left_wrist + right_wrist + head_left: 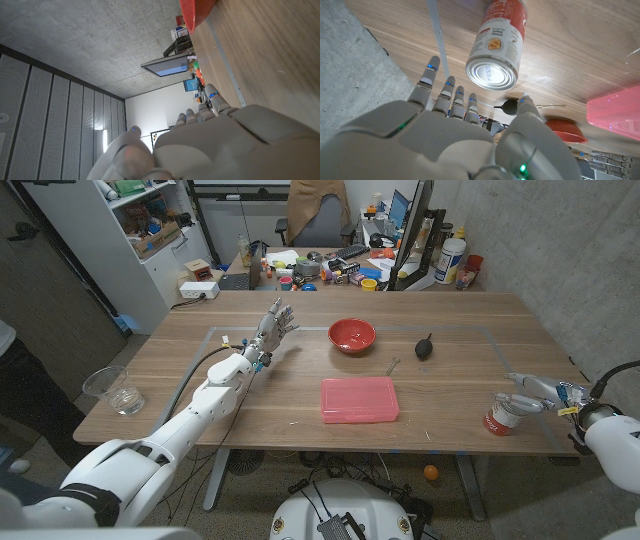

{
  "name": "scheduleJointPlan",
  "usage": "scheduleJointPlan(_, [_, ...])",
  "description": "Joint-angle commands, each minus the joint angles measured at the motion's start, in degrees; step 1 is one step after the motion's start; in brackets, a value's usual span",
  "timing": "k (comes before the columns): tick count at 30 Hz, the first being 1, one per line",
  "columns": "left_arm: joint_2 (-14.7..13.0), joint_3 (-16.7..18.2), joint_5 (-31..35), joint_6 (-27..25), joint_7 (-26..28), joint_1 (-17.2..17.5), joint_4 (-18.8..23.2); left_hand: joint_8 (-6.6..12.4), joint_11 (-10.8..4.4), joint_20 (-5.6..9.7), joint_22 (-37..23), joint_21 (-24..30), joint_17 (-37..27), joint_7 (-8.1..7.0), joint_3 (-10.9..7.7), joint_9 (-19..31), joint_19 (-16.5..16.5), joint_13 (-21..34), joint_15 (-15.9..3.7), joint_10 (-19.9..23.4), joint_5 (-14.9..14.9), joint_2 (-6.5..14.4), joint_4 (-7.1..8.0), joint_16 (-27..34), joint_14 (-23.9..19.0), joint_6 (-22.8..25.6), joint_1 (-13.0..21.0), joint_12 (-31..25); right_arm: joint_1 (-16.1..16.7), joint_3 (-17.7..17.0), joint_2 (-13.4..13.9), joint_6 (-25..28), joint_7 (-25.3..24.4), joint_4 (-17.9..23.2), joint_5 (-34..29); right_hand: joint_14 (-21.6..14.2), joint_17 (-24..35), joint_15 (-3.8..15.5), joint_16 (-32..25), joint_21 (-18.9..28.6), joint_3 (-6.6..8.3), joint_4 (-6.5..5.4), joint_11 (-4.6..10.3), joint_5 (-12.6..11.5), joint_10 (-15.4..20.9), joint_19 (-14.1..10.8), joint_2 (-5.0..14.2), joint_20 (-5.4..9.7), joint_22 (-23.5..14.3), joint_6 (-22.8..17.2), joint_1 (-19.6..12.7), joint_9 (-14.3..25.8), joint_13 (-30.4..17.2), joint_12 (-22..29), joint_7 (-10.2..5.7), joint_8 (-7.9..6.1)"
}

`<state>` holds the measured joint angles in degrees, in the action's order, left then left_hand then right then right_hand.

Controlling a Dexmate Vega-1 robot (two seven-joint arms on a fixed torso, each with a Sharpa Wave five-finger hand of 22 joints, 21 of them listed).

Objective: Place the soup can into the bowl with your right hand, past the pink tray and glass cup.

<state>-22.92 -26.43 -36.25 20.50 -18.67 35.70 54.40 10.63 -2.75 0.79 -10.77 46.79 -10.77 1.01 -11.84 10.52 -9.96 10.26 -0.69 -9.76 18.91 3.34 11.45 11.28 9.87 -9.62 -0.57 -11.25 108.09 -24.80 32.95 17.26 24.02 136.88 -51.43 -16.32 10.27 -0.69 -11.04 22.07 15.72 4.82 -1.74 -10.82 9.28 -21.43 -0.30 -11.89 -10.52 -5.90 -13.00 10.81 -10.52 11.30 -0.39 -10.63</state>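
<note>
The soup can is standing upright near the bench's right front corner, its long axis vertical, and the right robot hand is hovering just beside and over it with fingers spread and nothing gripped, far nearer than the left robot hand, which is waiting open, fingers apart, well off on the other side. The red bowl is sitting far back near the middle. The pink tray is lying between can and bowl, close to the straight path; the glass cup is standing at the far left edge, well clear.
</note>
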Motion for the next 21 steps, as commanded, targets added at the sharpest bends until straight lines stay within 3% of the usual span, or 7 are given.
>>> scheduleJointPlan(1, [1.31,-0.13,-0.12,0.84,-1.35,-1.62,-3.24,0.36,0.25,-0.52,-0.25,-0.18,-0.13,-0.38,-0.18,0.19,-17.71,0.19,0.59,-17.43,0.46,7.53,0.05,0.21,16.42,-16.27,0.04,-0.17,-0.02,2.68,4.22,6.83,3.53,0.15,-1.75,-1.16,0.11,0.26,-0.36,0.72,-0.41,0.04,0.13,-0.45,-0.33,-2.08,-0.71,0.0,-0.28,0.47,-0.1,0.1,-0.3,0.38,-0.01,-0.11])
scheduleJointPlan(6, [1.66,-0.18,0.0,1.15,-1.65,-2.04,-4.14,0.36,0.32,-0.52,-0.25,-0.2,-0.13,-0.4,-0.2,0.19,-17.7,0.19,0.62,-17.39,0.48,7.53,0.05,0.22,16.4,-16.26,0.03,-0.18,-0.31,3.48,5.85,9.42,5.51,0.36,-2.09,-2.18,0.1,0.41,-0.49,1.21,-0.63,0.1,0.17,-0.55,-0.52,-4.06,-0.9,-0.04,-0.25,1.28,-0.07,0.13,-0.31,0.4,-0.1,0.01])
scheduleJointPlan(8, [1.78,-0.13,-0.05,1.24,-1.69,-2.12,-4.4,0.36,0.32,-0.57,-0.25,-0.23,-0.13,-0.39,-0.2,0.19,-17.75,0.19,0.61,-17.42,0.49,7.53,0.05,0.21,16.43,-16.27,0.03,-0.17,-0.63,3.79,6.57,10.48,6.5,0.31,-1.99,-4.67,0.14,0.95,-0.8,2.32,-0.86,0.19,0.08,-0.74,-0.52,-8.46,-0.9,0.05,-0.18,1.52,-0.18,0.16,-0.32,0.57,-0.12,-0.26])
scheduleJointPlan(15, [1.78,0.03,-0.07,1.42,-1.63,-2.02,-4.45,0.41,0.37,-0.65,-0.26,-0.28,-0.14,-0.43,-0.21,0.2,-17.77,0.19,0.63,-17.36,0.52,7.5,0.06,0.24,16.34,-16.1,0.02,-0.2,-1.24,4.77,8.84,13.28,8.32,0.25,-1.86,-14.45,0.39,3.89,-2.33,4.91,-1.13,0.44,0.11,-0.97,1.68,-18.31,-0.52,4.74,-0.16,1.58,-0.73,0.17,-0.3,1.35,0.14,-0.62])
scheduleJointPlan(18, [1.71,0.08,-0.05,1.46,-1.55,-1.93,-4.28,0.42,0.39,-0.65,-0.26,-0.28,-0.14,-0.43,-0.21,0.2,-17.74,0.19,0.66,-17.33,0.53,7.5,0.06,0.26,16.3,-16.08,0.01,-0.21,-1.39,5.07,9.68,14.23,8.81,0.28,-1.69,-19.95,0.59,6.24,-3.11,7.09,-1.15,0.69,0.04,-1.01,3.03,-24.04,-0.26,8.5,-0.73,1.38,-1.28,0.18,-0.3,1.6,0.21,-0.74])
scheduleJointPlan(20, [1.65,0.11,-0.04,1.44,-1.5,-1.87,-4.15,0.41,0.42,-0.68,-0.27,-0.29,-0.14,-0.44,-0.21,0.2,-17.73,0.19,0.68,-17.3,0.54,7.49,0.06,0.26,16.3,-16.1,0.01,-0.23,-1.46,5.25,10.13,14.66,8.76,0.25,-1.54,-27.61,1.12,8.58,-4.86,9.72,-1.28,0.7,0.29,-1.02,4.47,-29.28,0.16,13.97,-1.51,1.2,-1.53,0.2,-0.33,1.78,0.36,-0.8])
scheduleJointPlan(21, [1.63,0.12,-0.04,1.43,-1.46,-1.85,-4.09,0.42,0.42,-0.69,-0.27,-0.3,-0.14,-0.44,-0.21,0.2,-17.76,0.19,0.67,-17.29,0.54,7.48,0.06,0.26,16.28,-16.07,0.0,-0.23,-1.56,5.48,10.43,15.07,8.85,0.25,-1.66,-30.48,1.26,9.3,-5.55,10.83,-1.3,0.75,0.54,-1.04,5.33,-31.27,0.3,15.21,-1.81,1.19,-1.68,0.2,-0.34,1.95,0.48,-0.79])
